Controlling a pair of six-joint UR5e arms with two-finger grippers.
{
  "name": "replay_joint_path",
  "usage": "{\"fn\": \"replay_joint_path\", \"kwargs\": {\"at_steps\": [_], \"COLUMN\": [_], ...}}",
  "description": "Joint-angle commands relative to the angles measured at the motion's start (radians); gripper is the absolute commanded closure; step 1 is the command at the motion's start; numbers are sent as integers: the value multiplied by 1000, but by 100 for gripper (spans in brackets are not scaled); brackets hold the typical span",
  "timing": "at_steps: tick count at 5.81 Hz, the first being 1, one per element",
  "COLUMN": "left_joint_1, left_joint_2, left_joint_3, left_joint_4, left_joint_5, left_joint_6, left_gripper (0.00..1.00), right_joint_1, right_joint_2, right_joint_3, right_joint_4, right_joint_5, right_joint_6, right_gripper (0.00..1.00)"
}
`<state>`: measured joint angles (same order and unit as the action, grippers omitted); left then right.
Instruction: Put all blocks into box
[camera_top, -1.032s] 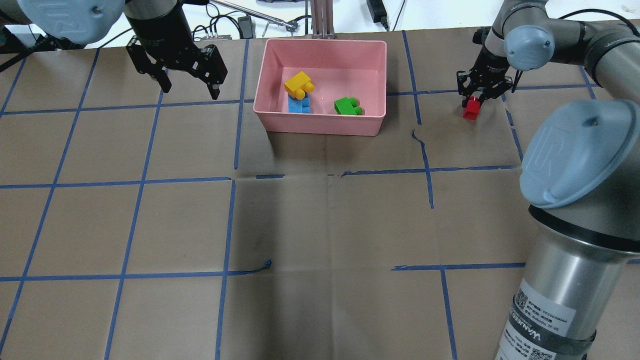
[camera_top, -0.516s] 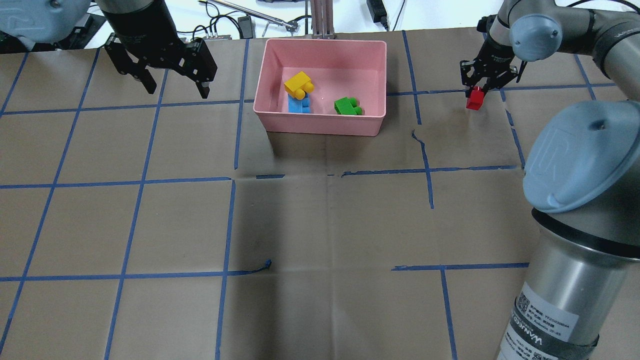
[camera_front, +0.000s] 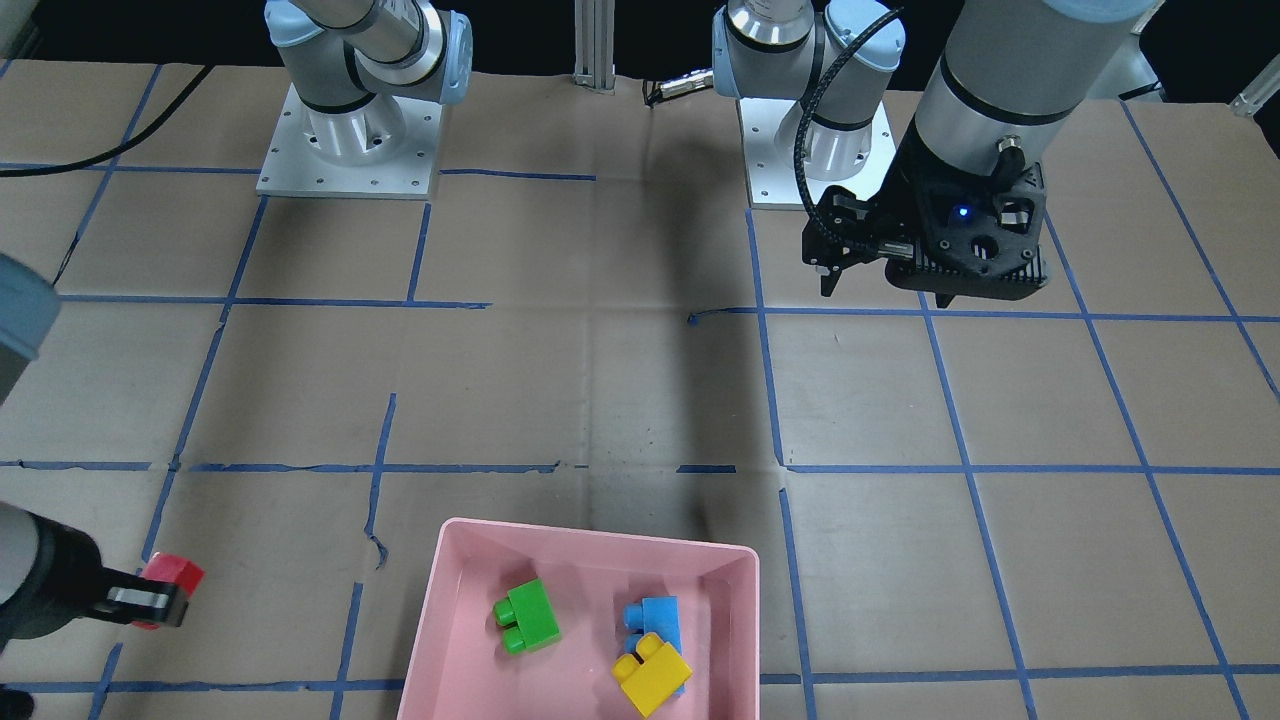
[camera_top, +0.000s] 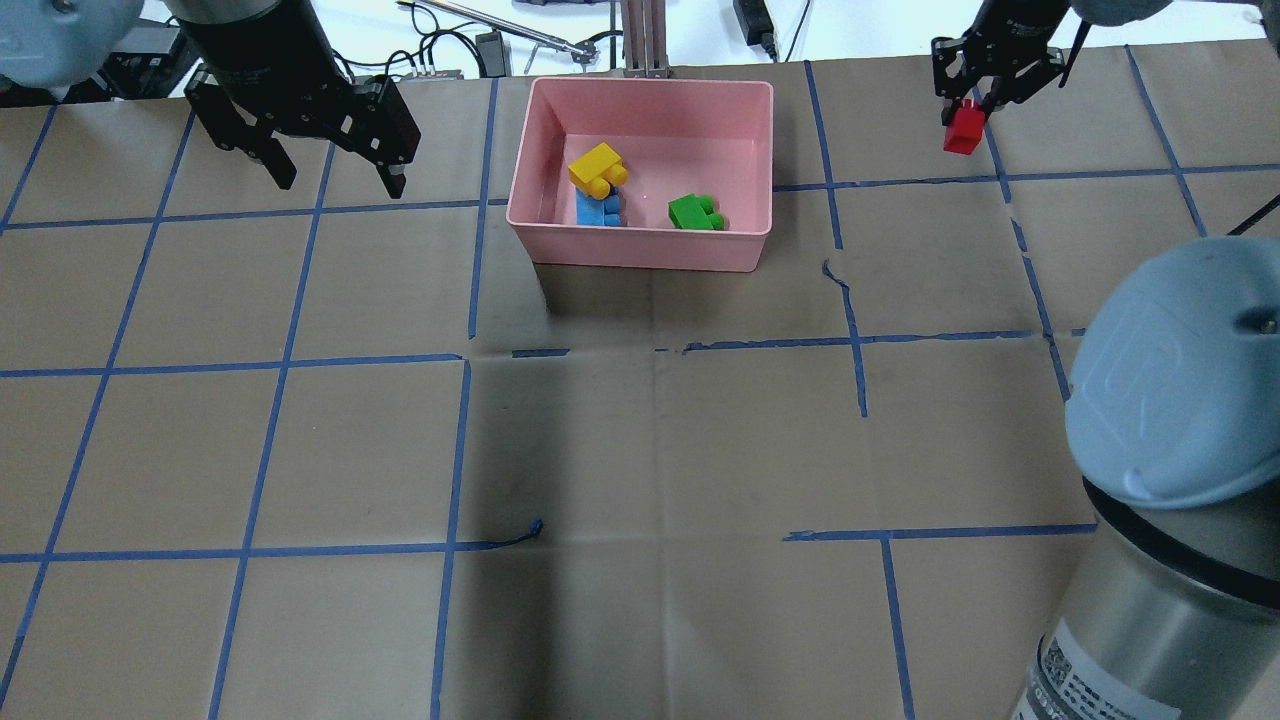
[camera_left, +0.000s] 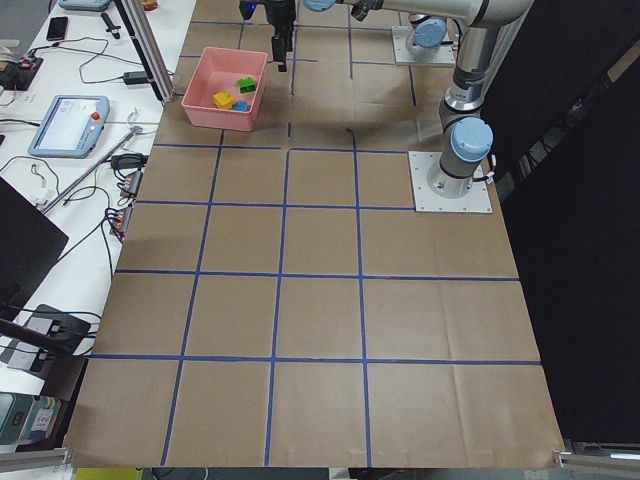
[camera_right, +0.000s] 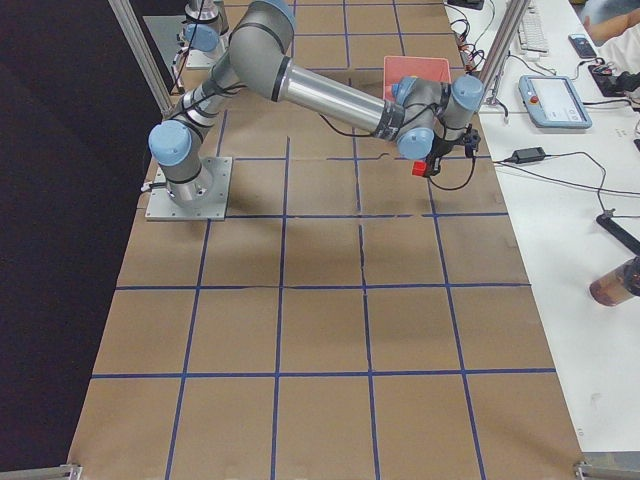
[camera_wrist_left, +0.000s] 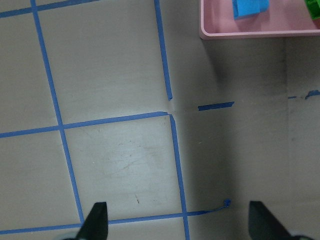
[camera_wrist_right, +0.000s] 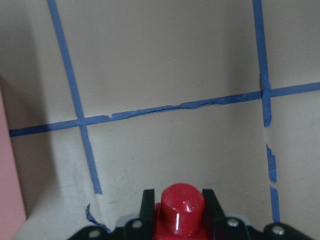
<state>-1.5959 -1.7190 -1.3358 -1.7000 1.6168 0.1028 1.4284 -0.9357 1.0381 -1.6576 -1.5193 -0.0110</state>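
Observation:
The pink box (camera_top: 640, 255) stands at the table's far middle. The yellow block (camera_top: 597, 168), the light blue block (camera_top: 600, 211) under it and the green block (camera_top: 695, 212) lie inside it. They also show in the front-facing view: yellow (camera_front: 652, 676), blue (camera_front: 655, 615), green (camera_front: 527, 615), box (camera_front: 590, 535). My right gripper (camera_top: 972, 108) is shut on the red block (camera_top: 964, 130) and holds it above the table, right of the box. The red block also shows in the right wrist view (camera_wrist_right: 181, 210). My left gripper (camera_top: 335, 180) is open and empty, left of the box.
Blue tape lines grid the brown table. Cables and a metal post (camera_top: 645, 40) lie behind the box's far edge. My right arm's large elbow (camera_top: 1180, 390) fills the overhead view's lower right. The box's edge (camera_wrist_right: 10, 200) shows at the right wrist view's left.
My right gripper has risen with the red block off the table, moving up the view. My left gripper has drifted further left, away from the box.

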Motion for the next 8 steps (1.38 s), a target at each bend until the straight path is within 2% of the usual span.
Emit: {"fn": "replay_joint_path", "kwargs": {"at_steps": [1, 3, 5, 6, 7, 8], "left_joint_1": [-1, -2, -6, -4, -1, 16], "left_joint_2": [6, 7, -4, -4, -7, 5], "left_joint_3": [-2, -3, 3, 0, 19, 7], "left_joint_4": [-3, -6, -3, -3, 5, 5], "left_joint_5": [0, -1, -3, -3, -3, -8], "left_joint_6": [0, 0, 0, 0, 0, 0], "left_gripper": [0, 0, 0, 0, 0, 0], "right_joint_1": [160, 311, 342, 345, 345, 346], "right_joint_2": [0, 88, 208, 224, 218, 195], "right_joint_3": [-88, -136, -135, -133, -132, -132], "right_joint_4": [33, -40, -122, -117, -114, -100], "right_joint_5": [-1, 7, 7, 8, -1, -1], "right_joint_6": [148, 334, 350, 355, 358, 356], "right_gripper": [91, 91, 90, 75, 1, 0]}}
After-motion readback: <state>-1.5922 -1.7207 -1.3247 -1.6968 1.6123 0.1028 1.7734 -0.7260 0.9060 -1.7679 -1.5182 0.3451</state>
